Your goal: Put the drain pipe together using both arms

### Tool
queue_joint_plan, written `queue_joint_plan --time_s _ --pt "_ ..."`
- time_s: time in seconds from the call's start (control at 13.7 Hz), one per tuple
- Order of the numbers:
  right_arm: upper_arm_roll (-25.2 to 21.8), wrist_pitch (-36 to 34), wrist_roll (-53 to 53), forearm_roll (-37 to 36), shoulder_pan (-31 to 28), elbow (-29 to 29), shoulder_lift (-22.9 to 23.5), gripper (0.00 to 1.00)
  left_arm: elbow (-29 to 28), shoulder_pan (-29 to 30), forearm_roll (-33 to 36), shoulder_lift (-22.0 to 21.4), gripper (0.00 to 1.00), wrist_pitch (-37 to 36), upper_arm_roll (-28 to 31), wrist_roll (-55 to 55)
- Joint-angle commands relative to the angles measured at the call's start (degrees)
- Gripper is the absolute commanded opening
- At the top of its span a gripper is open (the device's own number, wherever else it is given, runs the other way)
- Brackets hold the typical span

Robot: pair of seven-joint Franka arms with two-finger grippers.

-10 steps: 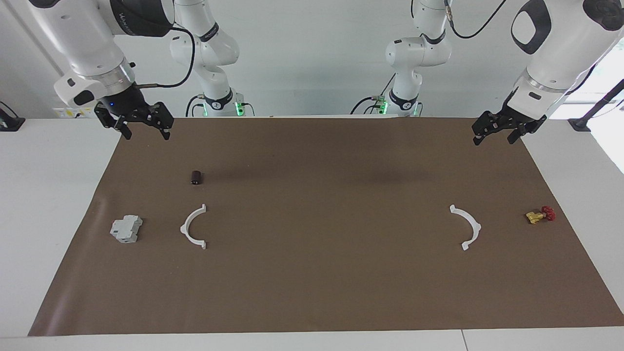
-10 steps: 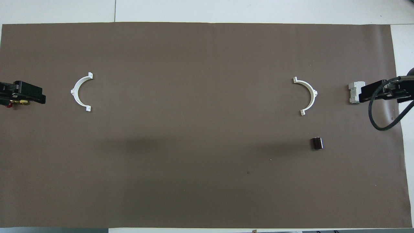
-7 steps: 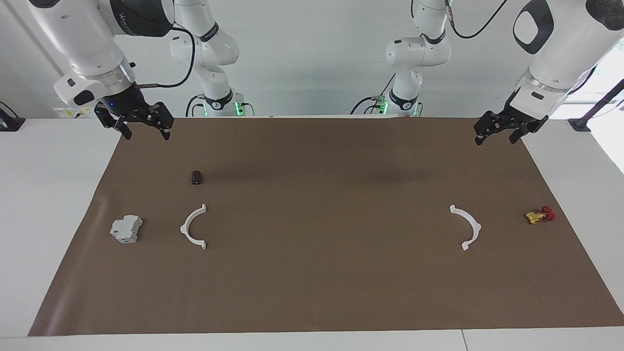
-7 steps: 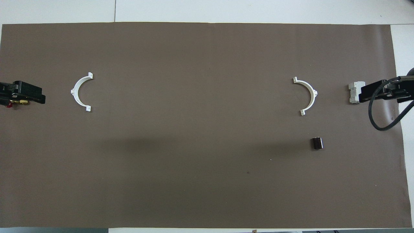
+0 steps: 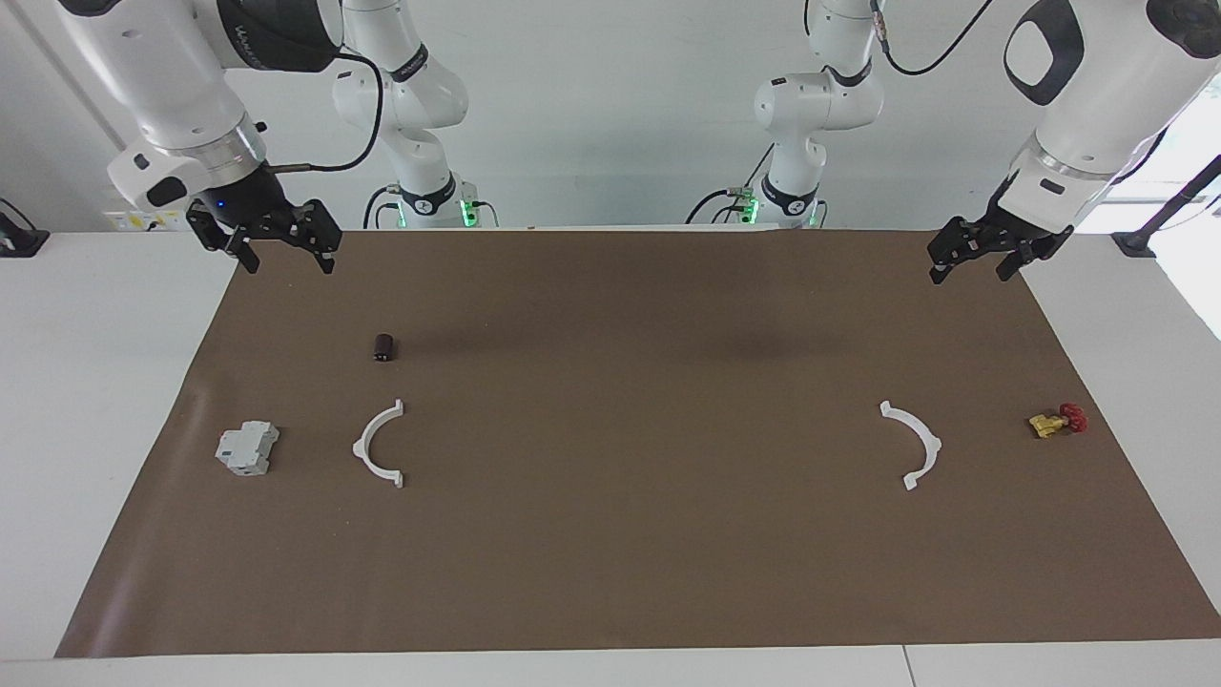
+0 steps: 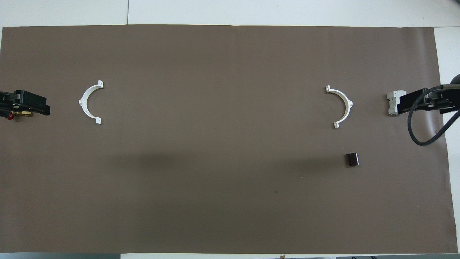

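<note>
A brown mat [image 5: 610,553] covers most of the table [image 5: 86,401], with bare white margins at both ends and wide open room in its middle. Taking the facing view from nine o'clock to three: the right gripper [image 5: 284,256] hangs over the mat's corner at ten o'clock, jaws spread wide, holding nothing. A grey block [image 5: 247,448] lies at nine o'clock, one white half-ring [image 5: 378,445] beside it, and a dark cylinder [image 5: 383,347] at the half-ring's twelve o'clock. The other half-ring [image 5: 914,444] lies at three o'clock, well apart, with a red-and-yellow valve [image 5: 1056,421] just past it. The left gripper [image 5: 970,267] hangs over the two o'clock corner, wide open and empty.
</note>
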Motion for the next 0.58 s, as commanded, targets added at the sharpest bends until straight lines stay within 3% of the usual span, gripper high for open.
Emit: queue_joint_plan --time_s 0.0,0.29,0.51 --pt "0.6 6.9 -1.2 1.1 0.5 -4.2 -0.2 1.00 -1.4 0.1 0.0 -1.4 1.00 -0.2 0.1 0.3" --pt "0.7 16.8 -3.3 2.5 0.1 -4.9 9.3 1.00 -1.4 0.2 0.0 -1.5 1.00 -0.4 0.2 0.3" --pt "0.7 31.1 -9.7 2.6 -0.3 -10.2 15.6 1.00 -1.4 0.1 0.0 -1.4 1.00 -0.2 0.2 0.3"
